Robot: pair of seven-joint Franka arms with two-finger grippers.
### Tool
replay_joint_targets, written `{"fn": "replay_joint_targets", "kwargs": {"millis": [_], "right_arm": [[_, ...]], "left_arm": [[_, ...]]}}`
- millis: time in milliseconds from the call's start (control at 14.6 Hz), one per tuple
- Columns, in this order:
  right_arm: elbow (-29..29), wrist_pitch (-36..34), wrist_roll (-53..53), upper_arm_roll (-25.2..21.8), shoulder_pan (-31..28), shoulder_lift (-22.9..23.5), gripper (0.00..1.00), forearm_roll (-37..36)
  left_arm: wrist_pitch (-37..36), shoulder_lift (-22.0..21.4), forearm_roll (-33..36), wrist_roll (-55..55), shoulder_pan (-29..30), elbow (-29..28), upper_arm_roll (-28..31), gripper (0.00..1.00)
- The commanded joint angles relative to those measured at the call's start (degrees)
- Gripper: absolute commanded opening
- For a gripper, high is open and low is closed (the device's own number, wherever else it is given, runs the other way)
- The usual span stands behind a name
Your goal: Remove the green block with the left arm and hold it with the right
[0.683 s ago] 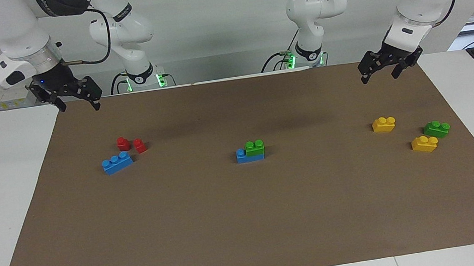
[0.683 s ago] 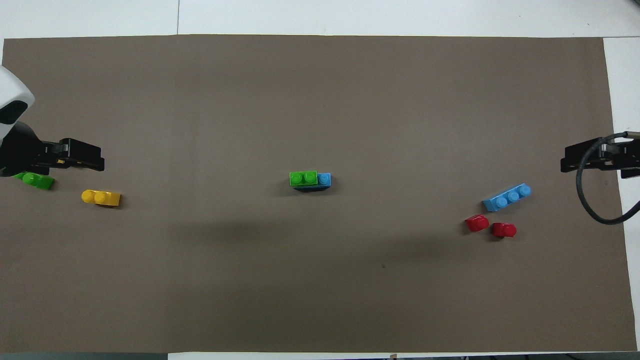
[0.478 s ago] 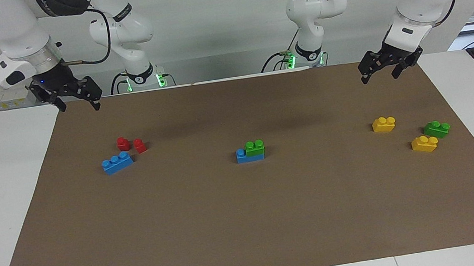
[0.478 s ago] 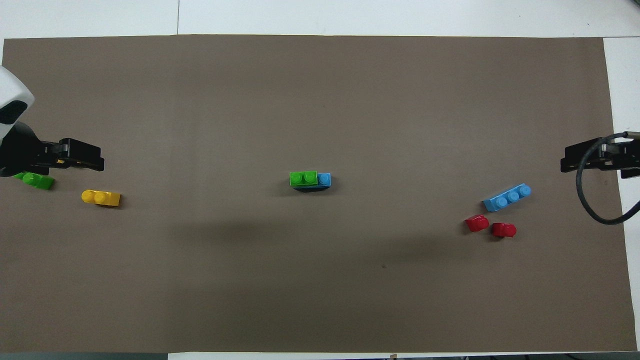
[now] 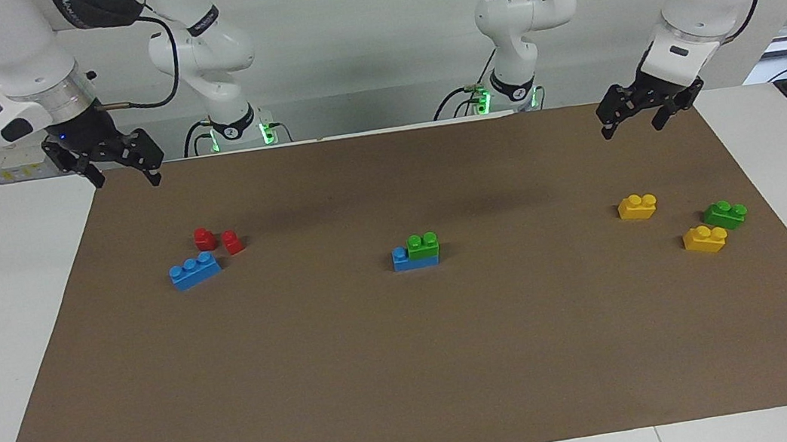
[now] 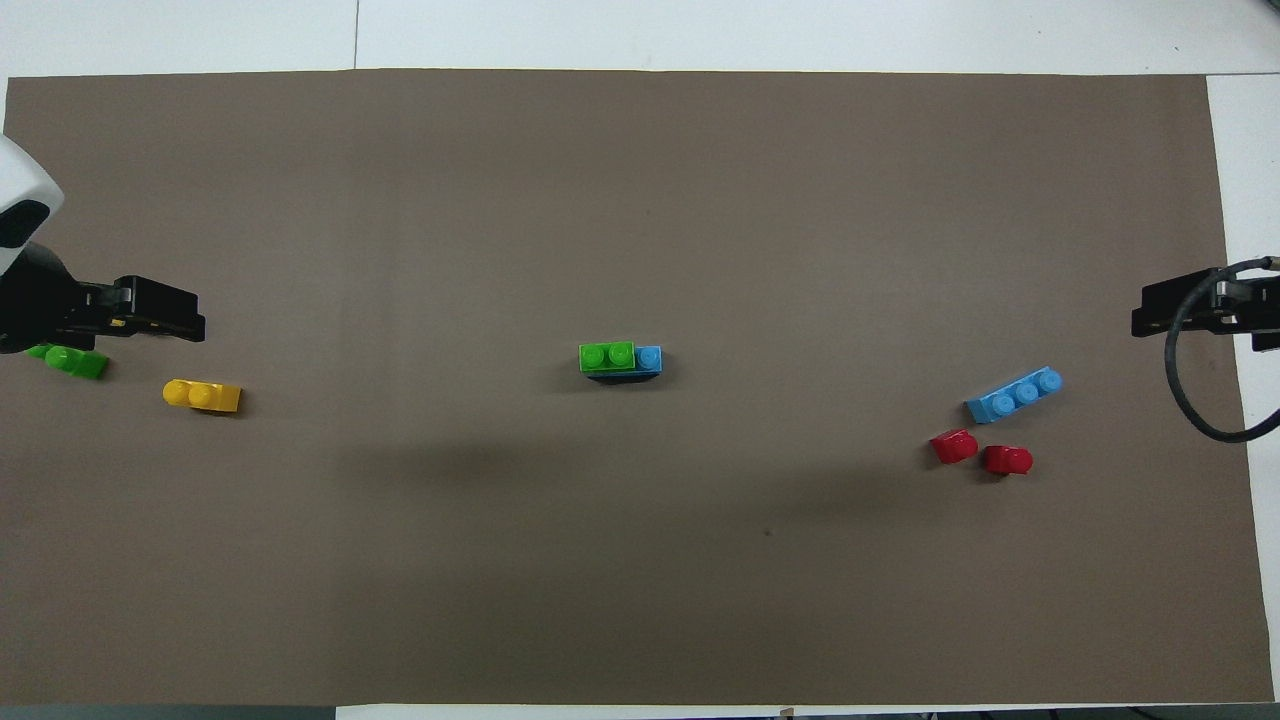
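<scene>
A green block (image 5: pixel 423 245) with two studs sits pressed on top of a short blue brick (image 5: pixel 405 260) at the middle of the brown mat; the pair also shows in the overhead view, green block (image 6: pixel 606 356) on blue brick (image 6: pixel 651 357). A second loose green block (image 5: pixel 725 214) lies at the left arm's end, partly covered in the overhead view (image 6: pixel 78 364). My left gripper (image 5: pixel 631 130) hangs open and empty in the air at that end, also seen from above (image 6: pixel 165 315). My right gripper (image 5: pixel 128 182) hangs open and empty at the right arm's end, also seen from above (image 6: pixel 1165 312).
Two yellow bricks (image 5: pixel 637 206) (image 5: pixel 704 238) lie by the loose green block; only one shows from above (image 6: pixel 202 396). A longer blue three-stud brick (image 5: pixel 195 270) and two small red blocks (image 5: pixel 204 238) (image 5: pixel 233 241) lie at the right arm's end. The brown mat (image 5: pixel 413 370) covers the white table.
My right gripper has drifted slightly outward toward its own end of the table. The left gripper has barely moved. No block has moved.
</scene>
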Motion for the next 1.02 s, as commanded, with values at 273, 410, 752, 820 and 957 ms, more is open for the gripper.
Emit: {"fn": "replay_joint_targets", "kwargs": {"millis": [273, 410, 752, 820, 957], "right_arm": [[-4.7, 9.4, 26.3, 1.0, 3.8, 0.9, 0.99, 2.4], [-5.1, 10.7, 35.8, 1.0, 6.6, 2.9, 0.99, 3.5], [-8.3, 18.9, 61.9, 1.0, 10.6, 6.7, 0.99, 15.2], [-10.0, 21.3, 64.3, 1.0, 11.7, 7.1, 0.99, 17.0], [-12.4, 25.4, 68.5, 1.0, 13.7, 8.5, 0.99, 20.6]], "left_arm": [[0.3, -0.1, -1.1, 0.0, 0.3, 0.4, -0.4, 1.00], [0.3, -0.2, -1.2, -1.7, 0.3, 0.1, -0.4, 1.00], [1.4, -0.7, -1.5, -24.0, -3.7, -1.2, -0.9, 1.00], [1.8, -1.1, -1.5, -28.0, -4.8, -1.6, -1.0, 1.00], [3.2, -2.1, -1.5, -35.8, -7.5, -3.9, -1.0, 1.00]]}}
